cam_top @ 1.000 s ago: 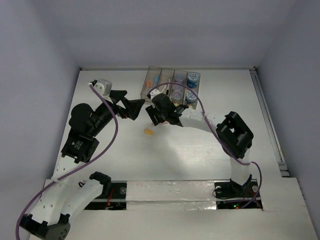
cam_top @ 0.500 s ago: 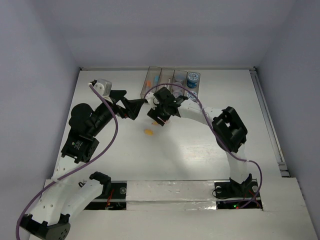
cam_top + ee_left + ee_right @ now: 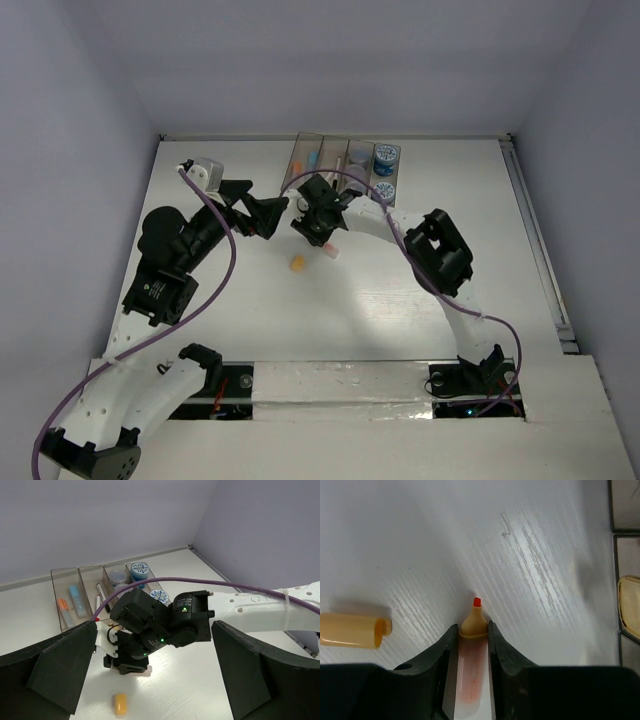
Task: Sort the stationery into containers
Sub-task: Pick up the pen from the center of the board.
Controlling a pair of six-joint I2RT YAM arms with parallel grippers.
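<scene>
Gripping uncapped orange-tipped clear-bodied marker (image 3: 470,675) along its long axis, right gripper (image 3: 471,630) held tip forward over white surface (image 3: 420,530); stubby orange cap (image 3: 350,630) lay left of tip, grey-brown plastic bins (image 3: 89,587) to right. Left gripper (image 3: 262,205) spread open.

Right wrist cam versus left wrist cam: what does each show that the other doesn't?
Only the right wrist view: the right gripper, jaws shut on an uncapped marker, its orange tip bare.

Only the left wrist view: what the bins hold, namely an orange item and a blue item in the end one, a pen and blue-patterned jars. It also shows the left gripper, jaws open.

Both: the loose yellowish cap lying on the table, and the bins, though the right wrist view catches only their ends.
</scene>
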